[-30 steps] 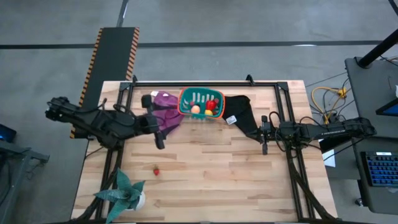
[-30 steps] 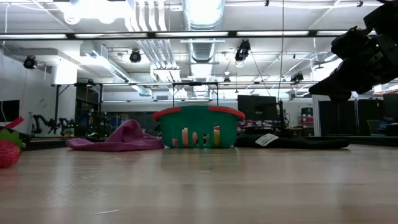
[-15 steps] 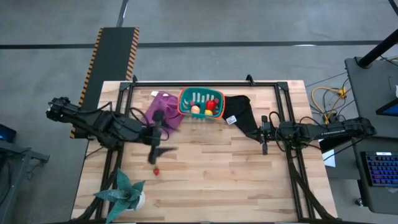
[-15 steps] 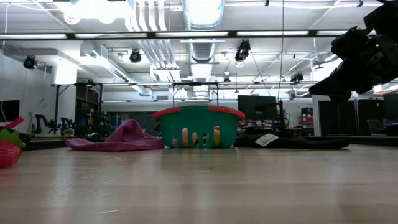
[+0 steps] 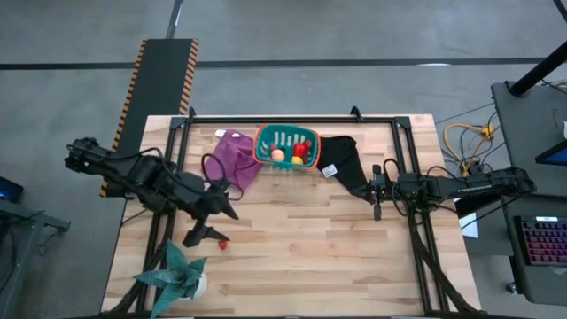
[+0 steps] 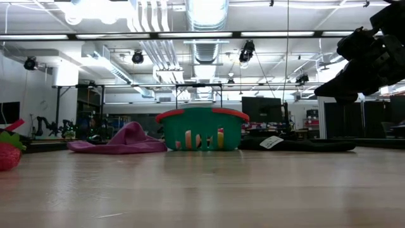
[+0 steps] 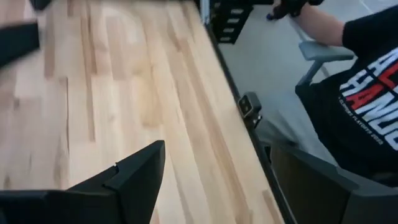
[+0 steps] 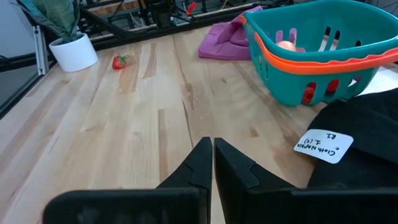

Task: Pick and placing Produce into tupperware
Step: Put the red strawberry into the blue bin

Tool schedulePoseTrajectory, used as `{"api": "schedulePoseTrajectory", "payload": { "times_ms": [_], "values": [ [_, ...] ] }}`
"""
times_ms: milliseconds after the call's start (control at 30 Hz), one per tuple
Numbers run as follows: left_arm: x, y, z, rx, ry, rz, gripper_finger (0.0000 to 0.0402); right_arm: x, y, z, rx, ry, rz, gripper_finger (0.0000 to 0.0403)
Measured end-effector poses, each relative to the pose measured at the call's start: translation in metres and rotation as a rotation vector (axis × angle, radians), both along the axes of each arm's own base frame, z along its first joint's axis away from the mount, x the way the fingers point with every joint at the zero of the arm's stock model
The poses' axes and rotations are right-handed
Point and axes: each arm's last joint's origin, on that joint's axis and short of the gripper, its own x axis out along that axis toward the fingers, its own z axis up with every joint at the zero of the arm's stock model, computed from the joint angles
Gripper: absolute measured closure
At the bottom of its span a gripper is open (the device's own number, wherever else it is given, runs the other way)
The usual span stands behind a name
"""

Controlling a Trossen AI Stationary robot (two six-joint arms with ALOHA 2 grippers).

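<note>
So we've got a big butcher-block table [image 5: 310,257] in a roomy workshop with ceiling ducts and strip lights, and a person in a black printed shirt [image 7: 367,81] sitting just off the table edge. The teal tupperware [image 5: 285,147] sits at the far middle of the table with an orange-peach ball, a yellow piece and a red piece already inside. A purple cloth [image 5: 232,158] lies just beside it on one side and a black cloth [image 5: 347,168] on the other. The left gripper [image 5: 205,230] hangs with its fingers spread apart, and a small red strawberry [image 5: 222,244] lies loose on the wood just beside it, well apart from the tupperware. The right gripper [image 5: 376,200] waits by the black cloth, fingers pressed together on nothing. A spiky green plant in a white pot [image 5: 180,275] stands near the strawberry.
</note>
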Motion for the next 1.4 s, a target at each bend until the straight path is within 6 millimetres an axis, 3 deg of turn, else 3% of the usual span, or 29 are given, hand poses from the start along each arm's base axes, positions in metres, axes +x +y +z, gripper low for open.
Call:
{"api": "schedulePoseTrajectory", "payload": {
  "times_ms": [233, 633, 900, 1100, 1400],
  "values": [
    [-0.005, 0.004, -0.009, -0.032, 0.147, 0.166, 0.0124, 0.0, 0.0, 0.0, 0.005, -0.001, -0.002, 0.0394],
    [-0.012, 0.013, -0.031, -0.088, 0.425, 0.636, 0.0125, 0.0, 0.0, 0.0, 0.008, -0.001, -0.002, 0.0394],
    [0.011, 0.003, -0.066, -0.071, 0.745, 0.846, 0.0125, 0.0, 0.0, 0.0, 0.008, -0.001, -0.002, 0.0394],
    [0.029, -0.007, -0.095, 0.0, 0.993, 0.88, 0.0125, 0.0, 0.0, 0.0, 0.015, -0.002, -0.004, 0.0394],
    [0.059, -0.019, -0.109, -0.01, 1.061, 0.979, 0.0125, 0.0, 0.0, 0.0, -0.006, 0.0, 0.002, 0.0394]
  ]
}}
